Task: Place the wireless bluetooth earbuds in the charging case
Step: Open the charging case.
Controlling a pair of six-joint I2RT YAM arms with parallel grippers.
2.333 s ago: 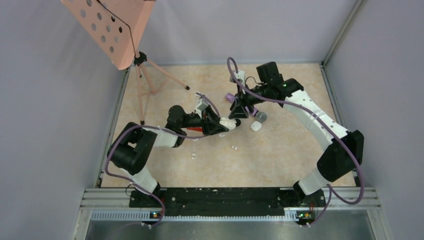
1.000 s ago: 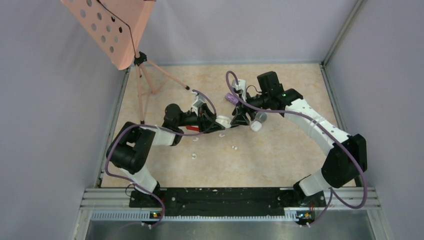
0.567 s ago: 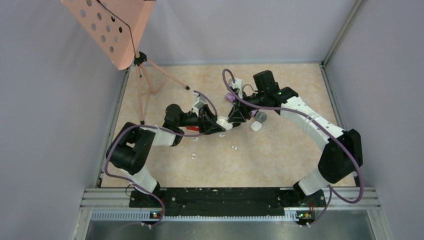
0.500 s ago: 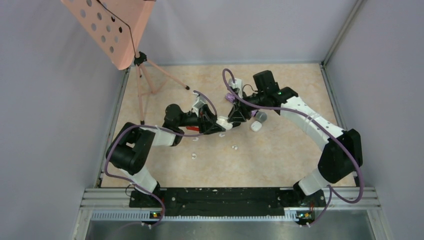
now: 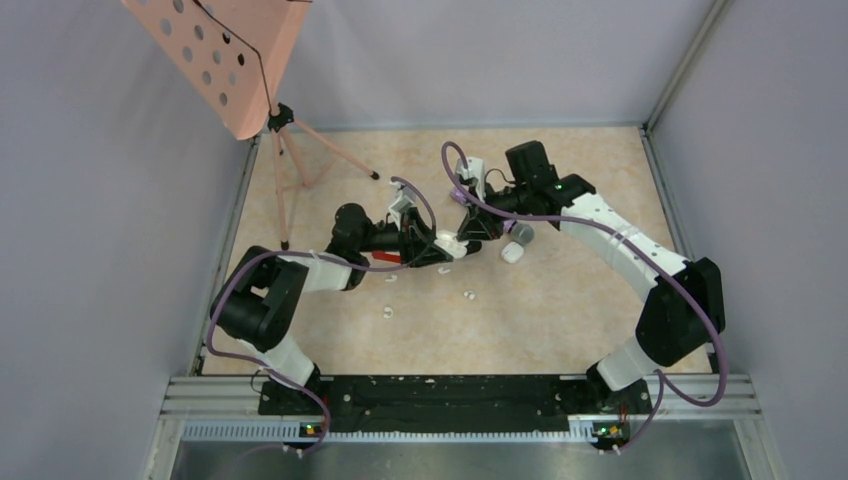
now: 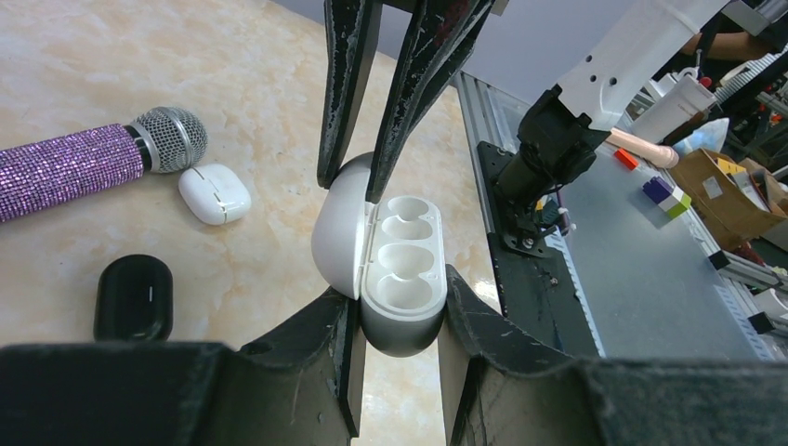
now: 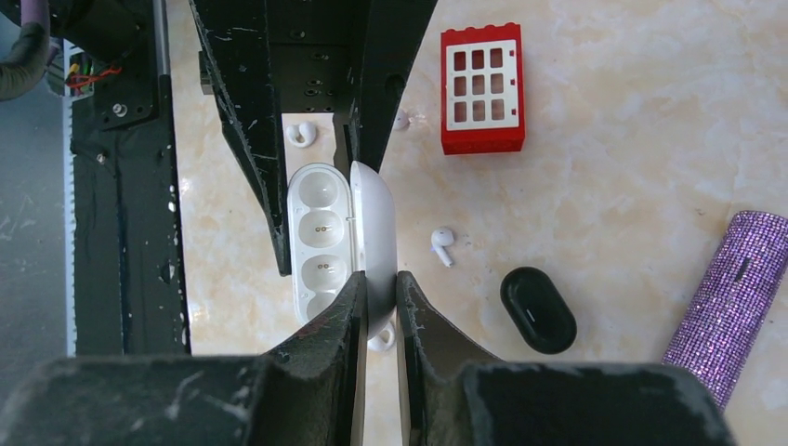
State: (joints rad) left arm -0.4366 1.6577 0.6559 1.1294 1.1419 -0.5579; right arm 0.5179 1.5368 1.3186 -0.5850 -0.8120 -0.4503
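Left gripper clamped on charging case base; right gripper pinching lid open. Wells empty. Earbuds loose on table near case. Best: hold base level, ease lid free, then right gripper fetches bud.

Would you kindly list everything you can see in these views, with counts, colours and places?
open case: one, white, sockets empty, held between both jaws
closed case: one, white, beside the microphone's head
black case: one, shut, on the table near the closed case
earbuds: at least four, white, loose on the table
microphone: one, purple glitter, silver head, lying flat
brick: one, red, on the table
music stand: one, pink, far left corner
table: one, beige
left jaws: shut on the open case's base
right jaws: shut on its lid
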